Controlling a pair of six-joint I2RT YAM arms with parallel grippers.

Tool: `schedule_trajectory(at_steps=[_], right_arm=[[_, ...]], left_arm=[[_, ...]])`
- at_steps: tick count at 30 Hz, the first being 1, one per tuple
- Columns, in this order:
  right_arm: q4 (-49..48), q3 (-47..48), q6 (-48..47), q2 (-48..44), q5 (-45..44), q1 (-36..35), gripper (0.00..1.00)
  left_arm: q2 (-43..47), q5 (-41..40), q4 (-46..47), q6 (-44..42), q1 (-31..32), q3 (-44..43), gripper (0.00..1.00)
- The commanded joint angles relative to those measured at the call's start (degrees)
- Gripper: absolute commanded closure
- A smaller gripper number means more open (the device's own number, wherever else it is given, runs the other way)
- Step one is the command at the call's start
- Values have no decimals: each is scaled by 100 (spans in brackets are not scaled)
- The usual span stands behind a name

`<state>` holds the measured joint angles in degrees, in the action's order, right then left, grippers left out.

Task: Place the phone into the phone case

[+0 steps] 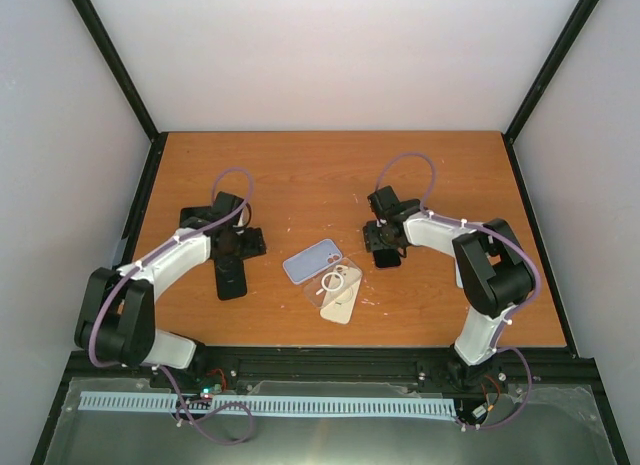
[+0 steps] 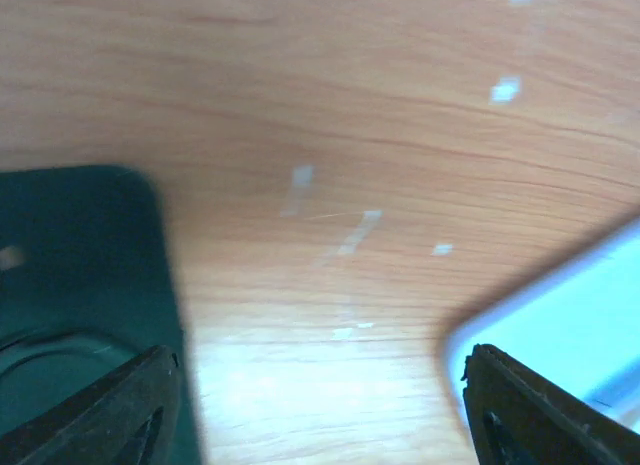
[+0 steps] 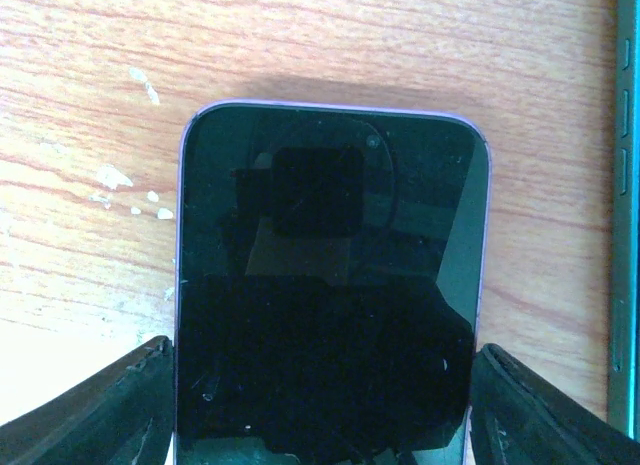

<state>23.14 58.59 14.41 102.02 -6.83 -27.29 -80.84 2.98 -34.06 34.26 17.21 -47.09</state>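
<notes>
At the left of the left wrist view lies a dark green slab (image 1: 231, 277), a case or a phone back with a ring on it; I cannot tell which. The left gripper (image 2: 320, 390) hangs low just beside it. Its fingers are spread with only bare bench (image 1: 300, 175) between them, so it holds nothing. In the left wrist view the slab fills the lower left and a pale blue corner comes in at the lower right. The arm is moving in the gap between the two, perhaps ready to steady one of them.

Near the middle of the top view, the pale blue case (image 1: 312, 261) lies flat, well clear of both arms. A clear case (image 1: 340, 278) with a white ring touches its lower right corner. That clear case overlaps a cream phone (image 1: 341, 303), the item closest to the bottom of the frame.

Right of centre, the right gripper (image 3: 322, 390) straddles the phone (image 3: 330, 285), which is screen up with a lilac rim. One finger is against each long edge, pinching it across its width. That grip leaves the top end free, which would suit sliding or tipping it into a case. The lilac rim suggests the pale blue case is its match, though that is a guess. The phone is not yet in any case.
</notes>
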Motion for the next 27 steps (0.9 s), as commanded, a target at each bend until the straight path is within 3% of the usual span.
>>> schedule_trajectory(at_steps=[1, 11, 18, 21, 27], right_arm=[[-141, -90, 105, -200, -64, 76, 33], [-11, -163, 253, -260, -26, 145, 35], [-11, -214, 275, -348, 44, 145, 35], [-5, -230, 289, -368, 83, 146, 35], [-2, -283, 402, -441, 285, 146, 36]], left_arm=[[-88, 1133, 803, -843, 197, -272, 25], [-1318, 1517, 1246, -1321, 771, -828, 34], [-2027, 1084, 1212, -1407, 1222, -1018, 36], [-2189, 949, 1214, -1365, 1256, -1033, 46], [-1963, 431, 1105, -1150, 1258, -829, 76]])
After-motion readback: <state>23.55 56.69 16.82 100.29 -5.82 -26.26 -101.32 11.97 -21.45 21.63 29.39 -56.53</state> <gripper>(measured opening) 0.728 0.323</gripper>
